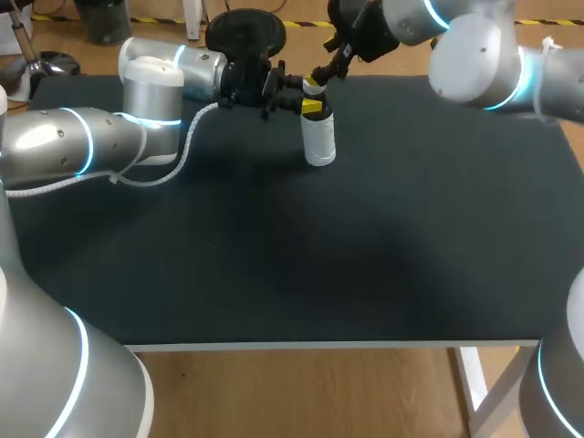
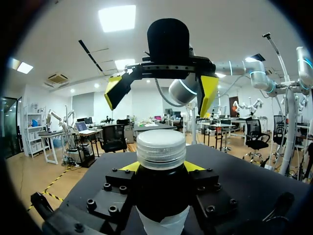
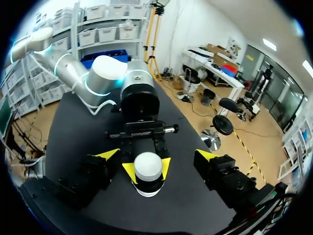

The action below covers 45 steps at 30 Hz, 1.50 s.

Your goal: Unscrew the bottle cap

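Observation:
A white bottle [image 1: 318, 139] with a dark neck and a white cap [image 2: 161, 148] stands upright at the back middle of the black table [image 1: 365, 255]. My left gripper [image 1: 304, 100] comes in level from the left and is shut on the bottle's neck just under the cap; its yellow fingertips [image 3: 129, 172] press on both sides. My right gripper [image 1: 321, 73] hangs directly above the cap, open, with its yellow fingertips [image 2: 115, 91] spread wider than the cap and clear of it. In the right wrist view the cap [image 3: 147, 165] sits centred between the open fingers [image 3: 106, 154].
The left arm's white coiled cable [image 1: 173, 169] droops onto the table beside the arm. The broad dark surface stretches forward to the front edge [image 1: 301, 345]. My right arm [image 1: 474, 59] comes in over the back right corner.

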Available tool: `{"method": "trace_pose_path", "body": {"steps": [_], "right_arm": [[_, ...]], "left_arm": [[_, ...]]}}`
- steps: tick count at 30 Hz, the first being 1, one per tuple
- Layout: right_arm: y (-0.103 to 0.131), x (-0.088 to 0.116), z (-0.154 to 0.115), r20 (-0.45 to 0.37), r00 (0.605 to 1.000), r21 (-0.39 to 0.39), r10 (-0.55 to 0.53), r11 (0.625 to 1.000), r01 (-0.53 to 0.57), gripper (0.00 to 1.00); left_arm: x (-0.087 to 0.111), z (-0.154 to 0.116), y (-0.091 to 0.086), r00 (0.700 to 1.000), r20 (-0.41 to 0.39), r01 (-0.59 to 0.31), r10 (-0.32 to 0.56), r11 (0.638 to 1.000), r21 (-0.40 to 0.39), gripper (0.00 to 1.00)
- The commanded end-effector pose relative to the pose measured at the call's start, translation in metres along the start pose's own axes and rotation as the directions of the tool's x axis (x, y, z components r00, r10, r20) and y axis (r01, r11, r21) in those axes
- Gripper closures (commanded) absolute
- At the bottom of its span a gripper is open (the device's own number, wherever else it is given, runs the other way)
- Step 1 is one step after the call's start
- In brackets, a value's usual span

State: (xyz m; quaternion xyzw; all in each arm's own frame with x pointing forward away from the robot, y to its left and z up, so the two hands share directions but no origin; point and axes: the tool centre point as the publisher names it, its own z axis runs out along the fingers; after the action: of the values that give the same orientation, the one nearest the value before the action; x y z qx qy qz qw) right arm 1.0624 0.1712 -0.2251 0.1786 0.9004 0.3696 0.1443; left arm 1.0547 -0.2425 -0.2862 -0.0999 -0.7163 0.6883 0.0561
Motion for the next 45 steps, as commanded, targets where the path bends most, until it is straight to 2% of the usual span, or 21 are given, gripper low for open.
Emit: {"method": "trace_pose_path", "body": {"steps": [1, 8, 23, 45], "right_arm": [[-0.005, 0.002, 0.004, -0.010, 1.000, -0.018, 0.017, 1.000, -0.017, 0.00], [-0.006, 0.003, 0.010, -0.053, 0.997, -0.047, 0.062, 0.997, -0.065, 0.00], [-0.006, 0.008, 0.021, -0.026, 0.996, -0.035, 0.087, 0.996, -0.088, 0.00], [-0.013, 0.005, 0.029, -0.042, 0.992, -0.030, 0.117, 0.993, -0.118, 0.00]], "left_arm": [[-0.004, 0.001, 0.002, 1.000, -0.007, 0.000, 0.000, 1.000, 0.004, 1.00], [-0.004, 0.001, 0.002, 1.000, -0.007, 0.000, 0.000, 1.000, 0.004, 1.00], [-0.004, 0.001, 0.002, 1.000, -0.007, 0.000, 0.000, 1.000, 0.004, 1.00], [-0.004, 0.001, 0.002, 1.000, -0.007, 0.000, 0.000, 1.000, 0.004, 1.00]]}}
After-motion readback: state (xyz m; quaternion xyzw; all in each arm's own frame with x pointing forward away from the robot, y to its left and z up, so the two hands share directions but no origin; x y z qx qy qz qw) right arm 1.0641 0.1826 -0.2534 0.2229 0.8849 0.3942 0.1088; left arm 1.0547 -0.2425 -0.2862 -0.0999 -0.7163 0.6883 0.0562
